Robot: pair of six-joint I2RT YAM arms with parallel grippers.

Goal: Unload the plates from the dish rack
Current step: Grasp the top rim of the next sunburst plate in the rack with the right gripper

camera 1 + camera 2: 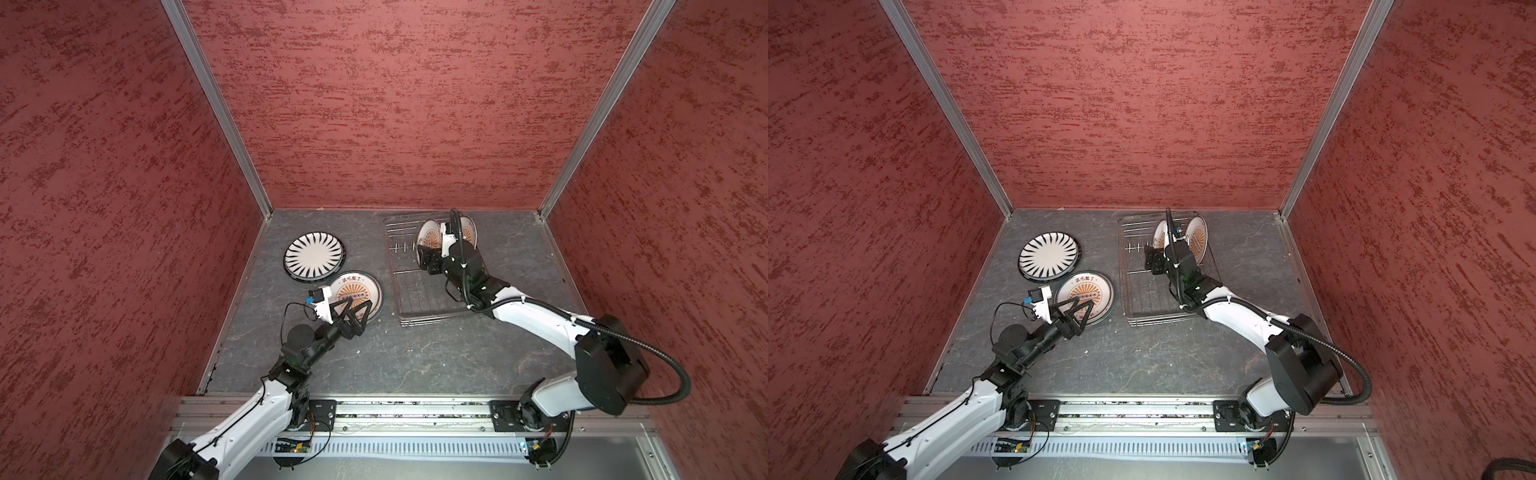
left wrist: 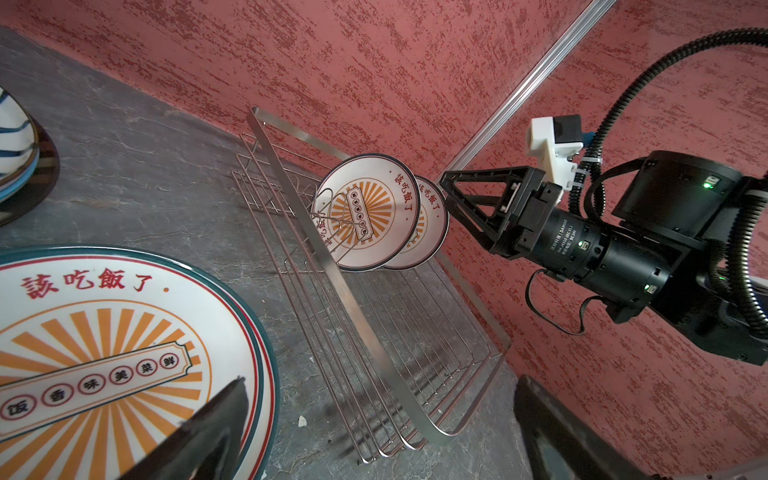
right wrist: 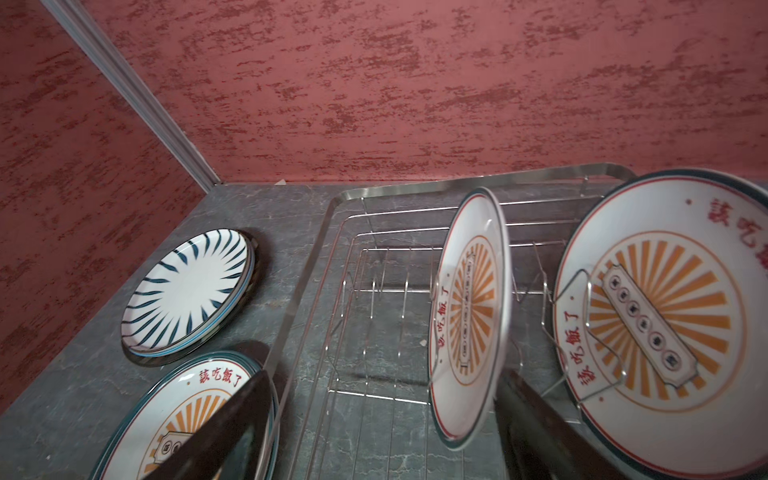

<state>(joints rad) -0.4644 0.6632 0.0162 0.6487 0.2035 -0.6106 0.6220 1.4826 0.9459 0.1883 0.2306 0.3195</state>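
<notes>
Though obscured above, right wrist shows plate [image 3: 469,316] between jaws.

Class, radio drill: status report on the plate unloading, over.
Left claw open over sunburst plate on table. Right claw open, straddling nearer plate in rack; second plate beside it. Nothing blocking.

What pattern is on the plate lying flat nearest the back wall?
Dark blue radial stripes on white; the striped plate shows best in the right wrist view.

Legible markings found on two items.
Red characters 該吃飯了 head the white round orange-sunburst ceramic plate [image 2: 104,332]; its centre banner reads 飯香味美菜鮮. The black cylindrical wrist motor [image 2: 569,241] bears a DAMIAO label.
</notes>
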